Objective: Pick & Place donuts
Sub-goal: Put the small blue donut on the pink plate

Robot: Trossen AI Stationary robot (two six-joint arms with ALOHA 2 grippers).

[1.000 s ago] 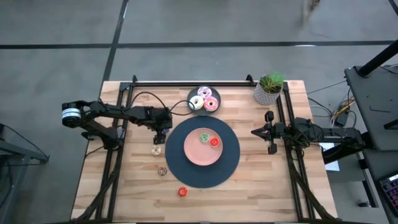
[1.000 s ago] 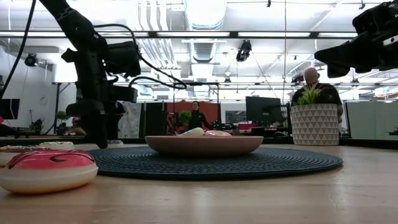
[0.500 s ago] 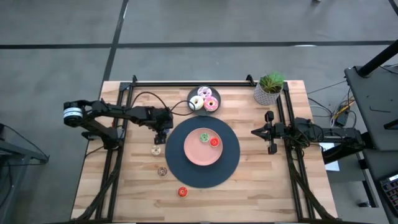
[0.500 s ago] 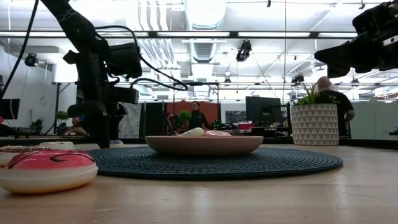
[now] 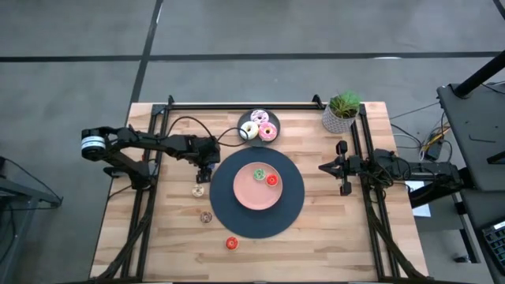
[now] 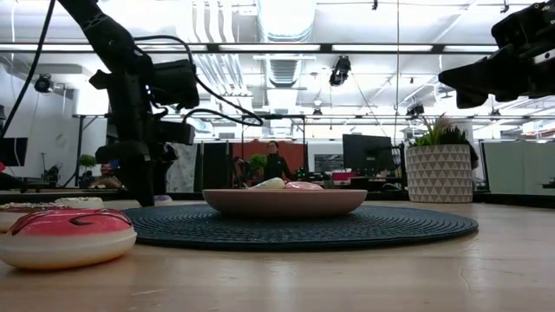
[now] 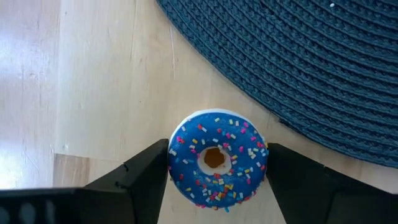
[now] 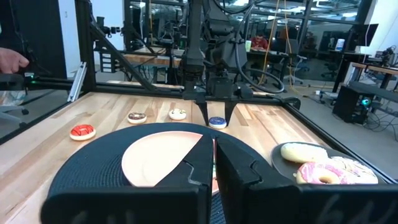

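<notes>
Blue donut [image 7: 217,158], sprinkled, flat on the wood table [image 5: 331,237] just off the mat's [image 5: 293,207] left rim, between the left gripper's [image 7: 217,163] fingers [image 7: 148,177]. Jaws spread to either side of it, pads at its flanks; cannot tell whether touching or not. Seen from the right wrist, same donut [image 8: 217,122] low under the left gripper [image 8: 216,117], beyond the mat's [image 8: 87,171] far rim.

On the mat, centred: pink plate [image 5: 247,193] with a green donut [image 5: 258,173] and a red donut [image 5: 271,180] near its back-right part. Behind the mat, touching or nearly at its rim: dark plate [image 5: 245,118] carrying cream [image 5: 249,131], pink [image 5: 267,132] and white sprinkled [image 5: 259,117] donuts.

Left of the mat, in front of the blue one: tan donut [image 5: 198,191], then brown donut [image 5: 206,217] nearer the mat's front-left rim. Another red donut, iced [image 5: 231,244], in front of the mat, just off its rim.

Right gripper [image 5: 325,166] waiting right of the mat, above the table, fingers [image 8: 242,171] pressed together, holding nothing. Potted plant [image 5: 342,112] well behind and right of the mat, at the table's corner.
</notes>
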